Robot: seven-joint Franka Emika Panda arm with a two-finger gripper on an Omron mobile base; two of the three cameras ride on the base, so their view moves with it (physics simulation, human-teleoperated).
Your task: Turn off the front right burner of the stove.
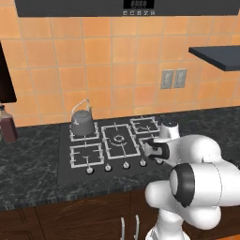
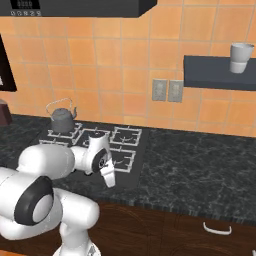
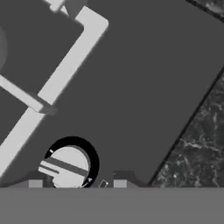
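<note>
I hang my claw low over the flat black stove near the front edge of the dark marbled counter, fingertips spread either side of the round silver knob, ready to pinch and turn it for the small grey-grated front right burner.

Orange tiled wall (twin outlets), dark marble counter

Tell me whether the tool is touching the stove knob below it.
Cannot tell. In the hand view the knob sits between the tool's two fingertips, but neither contact nor a gap shows plainly. The base views have the arm blocking that corner of the stove.
</note>
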